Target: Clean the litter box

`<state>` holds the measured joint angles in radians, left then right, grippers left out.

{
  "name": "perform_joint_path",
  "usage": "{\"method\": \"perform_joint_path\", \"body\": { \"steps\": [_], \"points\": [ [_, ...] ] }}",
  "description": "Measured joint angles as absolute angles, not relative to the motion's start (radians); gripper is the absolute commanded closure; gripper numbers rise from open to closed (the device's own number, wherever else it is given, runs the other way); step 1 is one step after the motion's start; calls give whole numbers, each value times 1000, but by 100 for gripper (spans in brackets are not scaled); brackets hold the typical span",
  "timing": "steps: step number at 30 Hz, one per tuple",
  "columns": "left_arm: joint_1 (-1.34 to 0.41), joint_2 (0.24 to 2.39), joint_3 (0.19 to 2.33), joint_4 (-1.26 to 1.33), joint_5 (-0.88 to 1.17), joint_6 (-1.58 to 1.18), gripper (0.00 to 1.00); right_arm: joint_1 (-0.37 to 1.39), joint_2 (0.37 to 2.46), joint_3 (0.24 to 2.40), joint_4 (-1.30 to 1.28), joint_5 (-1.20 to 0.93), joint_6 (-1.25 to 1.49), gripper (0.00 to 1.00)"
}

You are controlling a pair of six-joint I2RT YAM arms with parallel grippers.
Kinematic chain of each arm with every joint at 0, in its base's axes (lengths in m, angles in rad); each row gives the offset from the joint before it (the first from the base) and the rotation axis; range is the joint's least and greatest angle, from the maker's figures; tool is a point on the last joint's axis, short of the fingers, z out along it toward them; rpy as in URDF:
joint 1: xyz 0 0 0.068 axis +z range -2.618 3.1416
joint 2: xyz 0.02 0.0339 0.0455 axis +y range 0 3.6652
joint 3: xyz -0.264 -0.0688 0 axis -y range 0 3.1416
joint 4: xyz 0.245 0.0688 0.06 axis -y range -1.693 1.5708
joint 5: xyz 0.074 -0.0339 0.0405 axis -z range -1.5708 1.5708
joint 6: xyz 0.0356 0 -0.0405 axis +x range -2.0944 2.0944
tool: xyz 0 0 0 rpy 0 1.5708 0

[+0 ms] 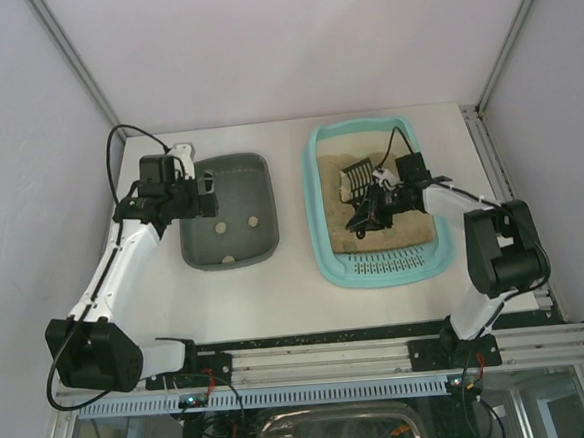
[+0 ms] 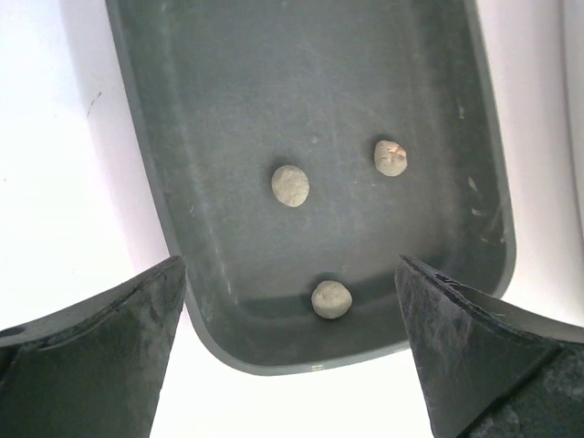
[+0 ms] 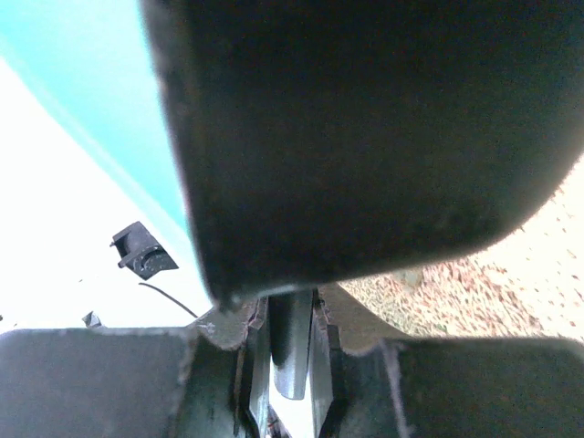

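The turquoise litter box (image 1: 315, 212) stands at the right of the table, tan litter (image 1: 413, 226) inside and its slotted grille (image 1: 385, 264) at the near end. My right gripper (image 1: 377, 203) is low inside it, shut on the handle of a black slotted scoop (image 1: 355, 177). In the right wrist view the scoop (image 3: 365, 137) fills most of the frame, its handle clamped in the gripper (image 3: 290, 321), with litter (image 3: 511, 292) and the box wall (image 3: 100, 109) behind. My left gripper (image 1: 207, 190) (image 2: 290, 263) hovers open and holds nothing.
A dark grey tray (image 1: 259, 181) (image 2: 274, 91) lies left of the litter box, under my left gripper. Three round sandy clumps (image 2: 290, 185) (image 2: 391, 157) (image 2: 330, 299) rest on its floor. White walls close the table at the back and sides.
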<state>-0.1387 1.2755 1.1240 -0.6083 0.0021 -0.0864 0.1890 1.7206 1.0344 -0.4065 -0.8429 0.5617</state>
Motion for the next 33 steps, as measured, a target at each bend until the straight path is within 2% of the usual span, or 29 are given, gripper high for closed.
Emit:
{"method": "perform_joint_path", "body": {
  "steps": [8,13,18,26,29,33],
  "points": [
    [-140,1233,1177,-672,56,74,0,72,1540,766,-167,-917,651,100],
    [-169,1219,1200,-714,20,156,0,109,1394,603,72,-950,764,100],
    [-182,1146,1198,-730,-24,191,0,136,1261,469,417,-981,859,100],
    [-205,1089,1140,-645,-49,194,0,109,1235,337,798,-1007,1044,100],
    [-207,1105,1062,-592,-41,176,0,84,1235,334,828,-1019,1058,100],
    [-208,1122,980,-486,-31,121,0,58,1235,410,671,-1048,971,100]
  ]
}}
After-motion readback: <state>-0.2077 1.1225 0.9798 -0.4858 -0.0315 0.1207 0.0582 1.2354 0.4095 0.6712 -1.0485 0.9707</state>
